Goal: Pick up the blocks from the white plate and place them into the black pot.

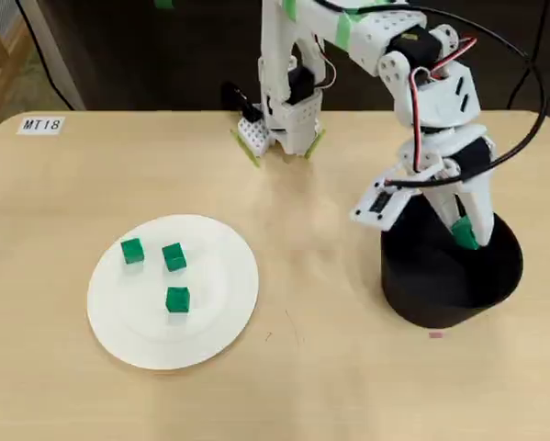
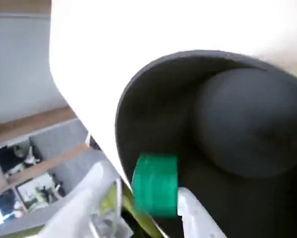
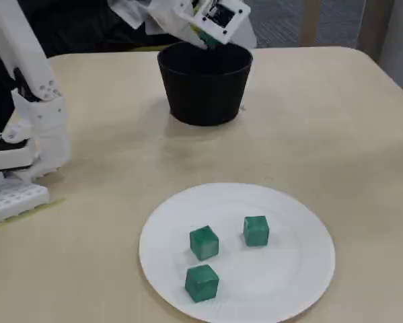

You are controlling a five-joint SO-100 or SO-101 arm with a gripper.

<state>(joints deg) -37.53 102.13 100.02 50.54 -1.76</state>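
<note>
Three green blocks (image 1: 132,250) (image 1: 173,257) (image 1: 177,299) lie on the white plate (image 1: 219,322) at the left of the overhead view; they also show in the fixed view (image 3: 204,242) (image 3: 255,230) (image 3: 202,282) on the plate (image 3: 288,269). The black pot (image 1: 440,285) (image 3: 204,87) stands at the right of the overhead view. My gripper (image 1: 465,235) (image 3: 206,40) hangs over the pot's mouth, shut on a fourth green block (image 2: 155,186) (image 1: 464,231). In the wrist view the block sits just above the pot's rim, with the pot's dark inside (image 2: 247,124) below it.
The arm's white base (image 1: 284,119) (image 3: 19,168) is clamped at the table's far edge in the overhead view. A label "MT18" (image 1: 42,125) lies at the far left corner. A black cable (image 1: 532,83) loops over the arm.
</note>
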